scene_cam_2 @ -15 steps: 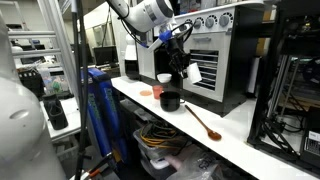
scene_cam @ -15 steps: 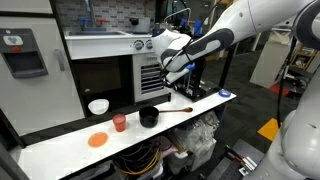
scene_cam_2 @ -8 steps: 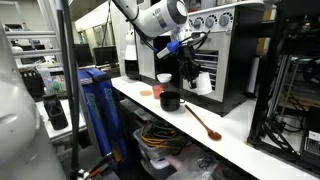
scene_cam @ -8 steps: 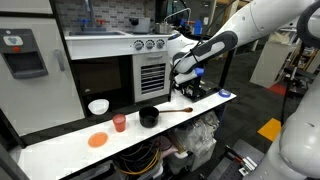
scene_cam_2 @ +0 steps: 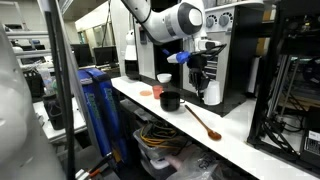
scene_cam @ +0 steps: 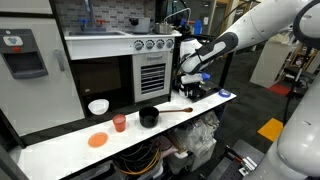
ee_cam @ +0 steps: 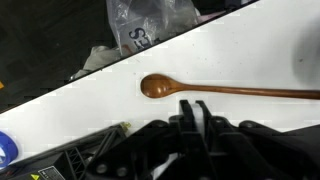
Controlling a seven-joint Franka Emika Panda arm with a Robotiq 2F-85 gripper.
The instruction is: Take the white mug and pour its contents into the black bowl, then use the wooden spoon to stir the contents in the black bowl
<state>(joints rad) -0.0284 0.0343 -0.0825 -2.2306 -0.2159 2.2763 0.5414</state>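
Observation:
The black bowl (scene_cam: 148,117) (scene_cam_2: 170,101) stands on the white counter. Beside it lies the wooden spoon (scene_cam: 175,109) (scene_cam_2: 203,122), with its handle end next to the bowl. In the wrist view the wooden spoon (ee_cam: 230,90) lies crosswise just beyond my fingertips. My gripper (scene_cam: 192,78) (scene_cam_2: 207,85) (ee_cam: 194,104) hangs above the spoon, off to the side of the bowl. It is shut on the white mug (scene_cam_2: 213,92), which hangs at its tip. In the wrist view only a thin pale strip shows between the fingers.
A red cup (scene_cam: 119,122), a flat orange disc (scene_cam: 97,140) and a wide white bowl (scene_cam: 98,106) stand on the counter (scene_cam: 60,145) beyond the black bowl. An oven front (scene_cam: 150,72) rises behind. A blue object (scene_cam: 224,94) lies at the counter's end. Bags and cables fill the space under the counter edge.
My gripper has carried the white mug sideways, still off to the side of the black bowl. The bowl, spoon and other dishes have stayed put.

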